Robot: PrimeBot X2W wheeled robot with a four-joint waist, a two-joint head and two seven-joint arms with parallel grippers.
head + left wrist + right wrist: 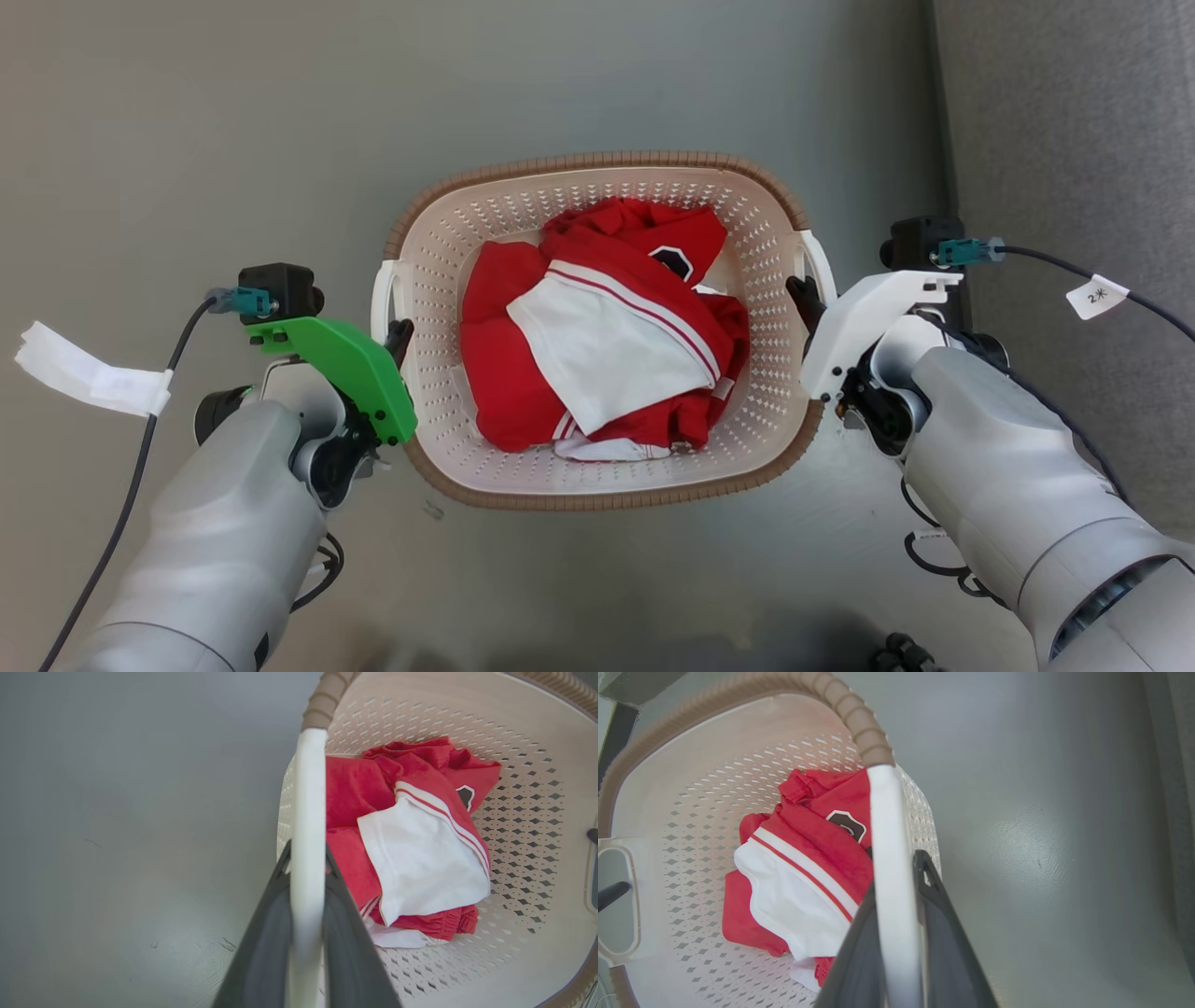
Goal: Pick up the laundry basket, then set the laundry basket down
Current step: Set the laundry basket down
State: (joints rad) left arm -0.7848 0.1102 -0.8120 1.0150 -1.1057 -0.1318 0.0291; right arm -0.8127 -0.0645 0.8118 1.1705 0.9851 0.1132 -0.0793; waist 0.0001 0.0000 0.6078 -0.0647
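Observation:
The laundry basket point(597, 161), cream and perforated with a brown woven-look rim, sits centred in the head view and holds red and white clothes point(607, 345). My left gripper point(400, 338) is shut on its white left handle point(307, 788); in the left wrist view the gripper point(307, 851) has a dark finger on each side of the bar. At the opposite side my right gripper point(803, 297) is shut on the right handle point(885, 826), clamped the same way in the right wrist view point(896, 872). I cannot tell whether the basket rests on the floor.
Smooth grey floor point(233, 140) surrounds the basket. A darker grey surface point(1074, 140) runs along the right edge. Cables trail from both wrists, with a white tape tag point(84, 378) on the left and a paper label point(1097, 296) on the right.

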